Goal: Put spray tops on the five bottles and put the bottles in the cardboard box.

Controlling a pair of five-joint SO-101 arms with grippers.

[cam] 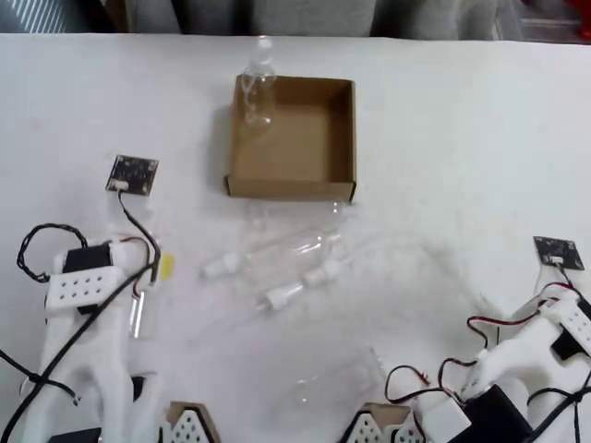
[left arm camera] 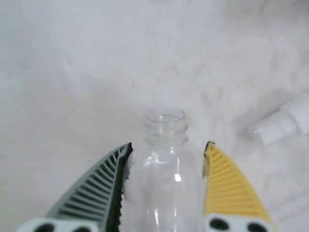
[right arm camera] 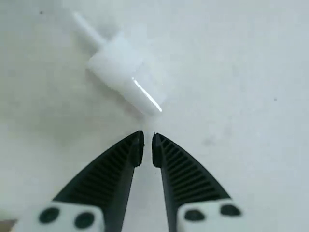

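Observation:
A clear bottle (left arm camera: 166,183) with a bare open neck sits between the grey and yellow fingers of my left gripper (left arm camera: 167,147), which press on its two sides. A white spray top (left arm camera: 285,123) lies on the table beside it. My right gripper (right arm camera: 147,137) is shut and holds nothing, just above the table, with a white spray top (right arm camera: 128,84) lying right past its tips. The cardboard box (cam: 291,189) stands open at the table's middle back. A capped bottle (cam: 257,83) stands upright at the box's far left corner.
Clear bottles (cam: 286,251) with white spray tops (cam: 282,295) lie on the table in front of the box. Another clear bottle (cam: 337,383) lies near the front edge, between the two arm bases. Loose cables run from both arms.

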